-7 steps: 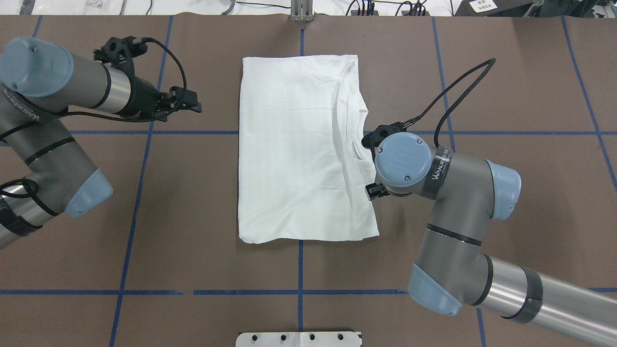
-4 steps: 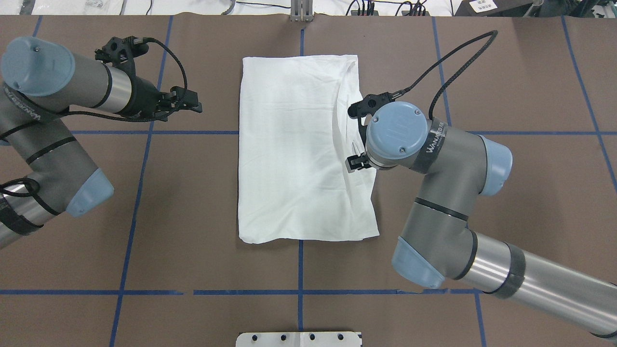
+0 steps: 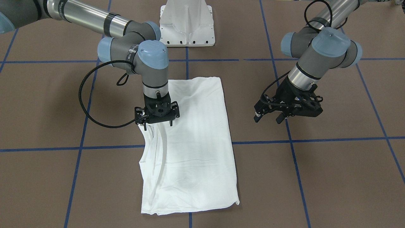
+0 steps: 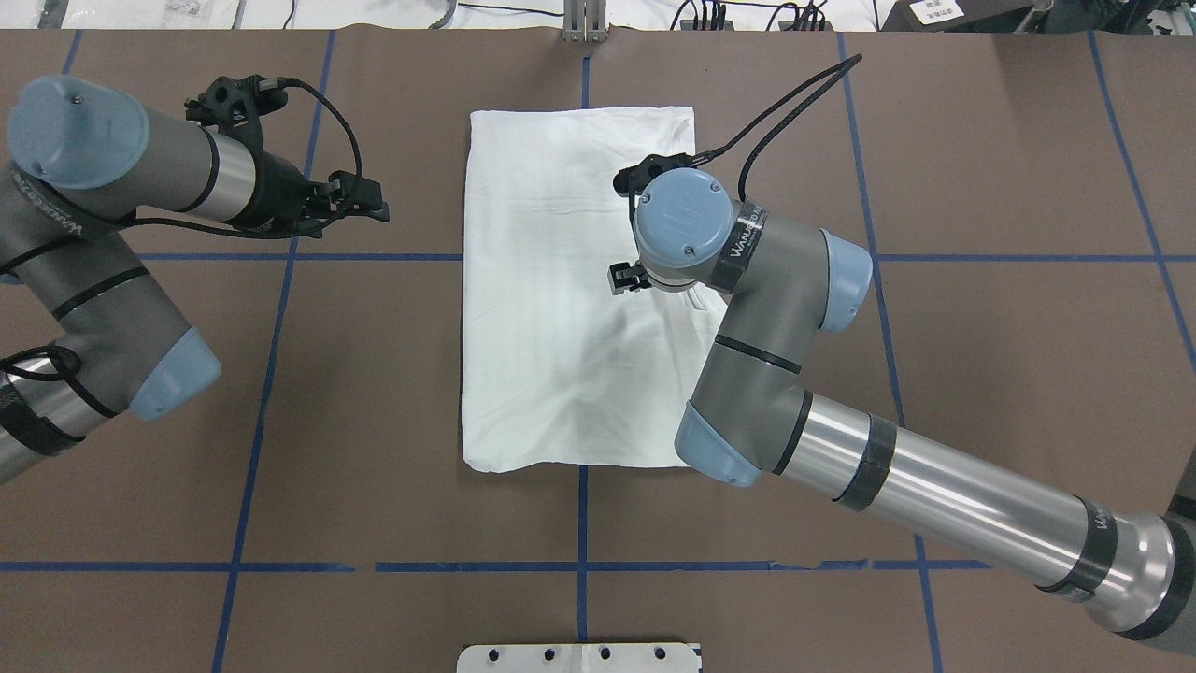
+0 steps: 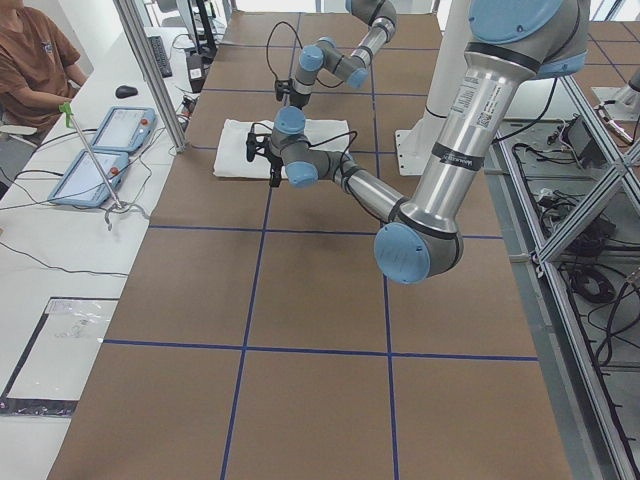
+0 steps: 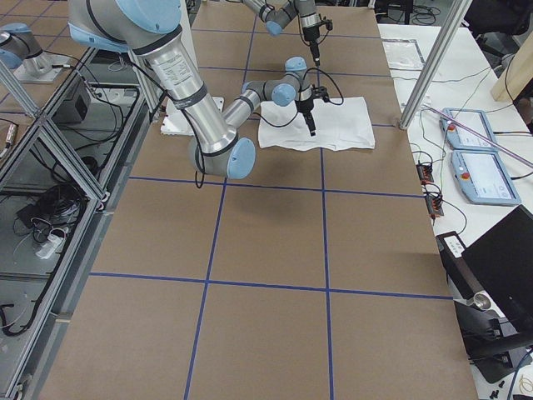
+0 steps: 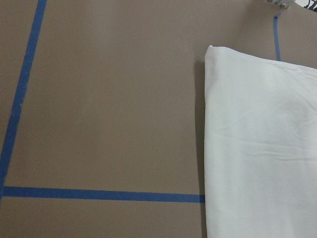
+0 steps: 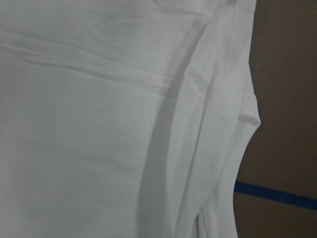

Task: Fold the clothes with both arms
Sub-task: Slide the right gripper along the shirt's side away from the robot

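Note:
The white T-shirt point(image 4: 551, 308) lies folded into a tall rectangle in the middle of the brown table, with its collar edge point(image 4: 693, 301) on the right side. My right gripper point(image 3: 158, 124) points straight down over that collar side of the shirt point(image 3: 196, 152), its fingers apart and open, a shadow under it. From overhead its wrist cap point(image 4: 682, 222) and parts of the black gripper show. The right wrist view is filled by white cloth point(image 8: 99, 124) and a seam. My left gripper point(image 4: 378, 207) hovers open over bare table left of the shirt, apart from it point(image 7: 262, 148).
The white pedestal base point(image 3: 187, 25) stands at the robot's side of the table. Blue tape lines point(image 4: 584, 566) grid the brown surface. A seated person point(image 5: 35, 60) and two tablets point(image 5: 100, 150) are at a white bench beyond the far edge.
My right arm has swung left and away from the robot, from beside the collar edge to above the shirt. The shirt lies as before. The left arm has hardly moved.

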Controlling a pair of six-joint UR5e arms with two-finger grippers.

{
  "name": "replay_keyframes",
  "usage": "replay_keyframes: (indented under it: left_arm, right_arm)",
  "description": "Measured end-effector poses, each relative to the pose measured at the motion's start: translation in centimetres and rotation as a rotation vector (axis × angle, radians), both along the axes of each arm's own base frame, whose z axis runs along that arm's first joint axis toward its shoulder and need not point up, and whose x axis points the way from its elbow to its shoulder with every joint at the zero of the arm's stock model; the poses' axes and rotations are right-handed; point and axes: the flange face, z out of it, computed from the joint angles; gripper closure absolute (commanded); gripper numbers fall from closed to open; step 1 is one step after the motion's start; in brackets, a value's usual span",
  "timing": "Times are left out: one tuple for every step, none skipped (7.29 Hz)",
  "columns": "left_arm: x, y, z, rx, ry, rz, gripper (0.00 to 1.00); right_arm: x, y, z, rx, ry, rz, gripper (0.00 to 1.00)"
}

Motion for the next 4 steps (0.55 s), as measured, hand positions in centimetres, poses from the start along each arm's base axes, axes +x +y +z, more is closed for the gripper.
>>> replay_keyframes:
  left_arm:
    - [0.0,0.0,0.0,0.001,0.0,0.001,0.0]
    - [0.1,0.0,0.0,0.001,0.0,0.001,0.0]
    - [0.1,0.0,-0.1,0.001,0.0,0.002,0.0]
    - [0.2,0.0,-0.2,0.002,0.001,0.002,0.0]
  right_arm:
    - [-0.1,-0.6,0.9,-0.008,0.016,0.003,0.0]
    - [-0.1,-1.4,2.2,-0.017,0.039,0.006,0.0]
    - [0.5,-2.3,3.6,-0.023,0.062,0.009,0.0]
    - [1.6,-3.2,5.0,-0.028,0.082,0.007,0.0]
